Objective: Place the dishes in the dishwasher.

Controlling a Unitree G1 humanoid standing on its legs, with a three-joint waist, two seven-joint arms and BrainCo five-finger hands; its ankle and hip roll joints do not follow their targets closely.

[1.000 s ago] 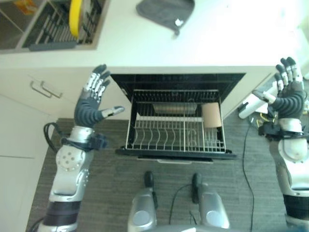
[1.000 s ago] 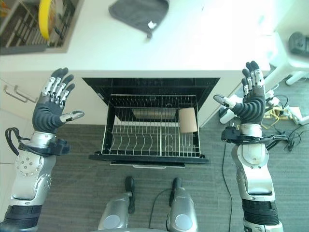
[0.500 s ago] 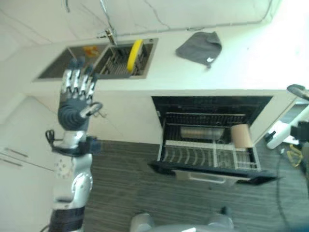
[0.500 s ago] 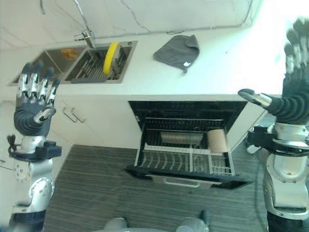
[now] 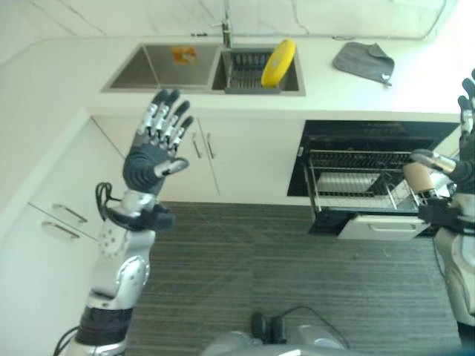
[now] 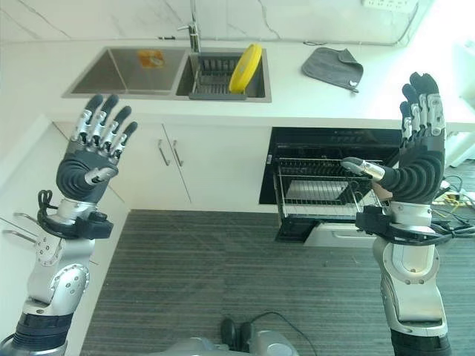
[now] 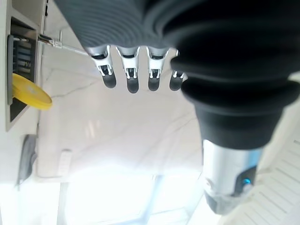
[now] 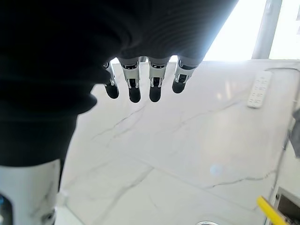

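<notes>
View has swung left since earlier: sink now centred, dishwasher point(image 6: 326, 189) off right. Left robot hand point(image 6: 93, 156) and right robot hand point(image 6: 417, 148) raised, fingers spread, empty. Yellow plate point(image 6: 245, 68) stands in sink rack point(image 6: 211, 74). Approach step; next, reach for plate.

My left robot hand point(image 7: 154, 42) is reaching out with its fingers point(image 7: 132, 77) straight and side by side, its thumb point(image 7: 229, 173) standing apart from them, and it is holding nothing. Well beyond my fingertips, a yellow plate point(image 7: 29, 91) is standing on edge in a dark rack point(image 7: 14, 70) set into the pale surface point(image 7: 3, 140). A metal tap point(image 7: 58, 43) is rising near the rack. Past them a white veined wall point(image 7: 117, 136) is showing.
</notes>
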